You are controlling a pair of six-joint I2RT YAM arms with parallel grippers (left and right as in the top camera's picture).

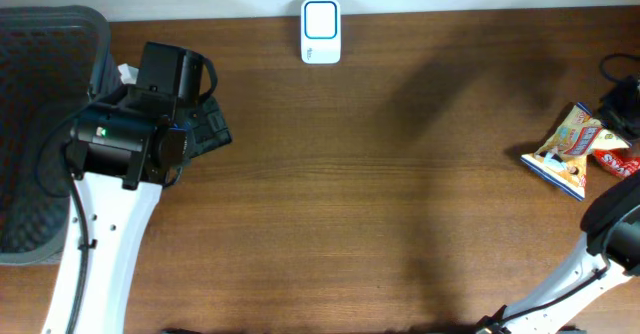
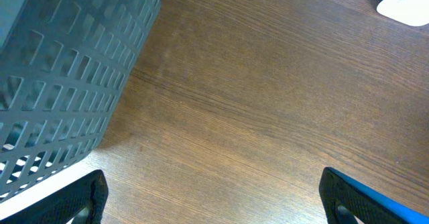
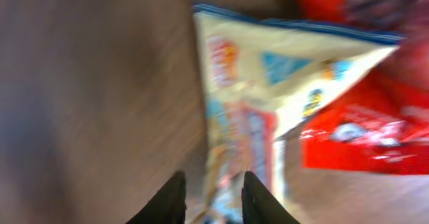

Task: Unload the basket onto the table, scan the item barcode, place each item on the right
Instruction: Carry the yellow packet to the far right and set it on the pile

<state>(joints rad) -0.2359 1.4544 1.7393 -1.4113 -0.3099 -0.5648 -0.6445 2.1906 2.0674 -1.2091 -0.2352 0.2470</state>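
Observation:
A yellow, blue-edged snack bag (image 1: 565,149) lies on the wooden table at the far right, partly over a red packet (image 1: 615,161). My right gripper (image 1: 608,124) is at the bag's far-right end. In the blurred right wrist view, the right gripper (image 3: 213,197) has its jaws parted a little, with the bag (image 3: 268,83) below them and the red packet (image 3: 362,143) to the right. The white barcode scanner (image 1: 320,31) stands at the table's back edge. My left gripper (image 2: 214,200) hangs wide open over bare wood at the left.
A dark mesh basket (image 1: 40,124) stands at the table's left end, close beside the left arm; its wall (image 2: 60,70) fills the upper left of the left wrist view. A corner of the scanner (image 2: 405,3) shows at that view's top right.

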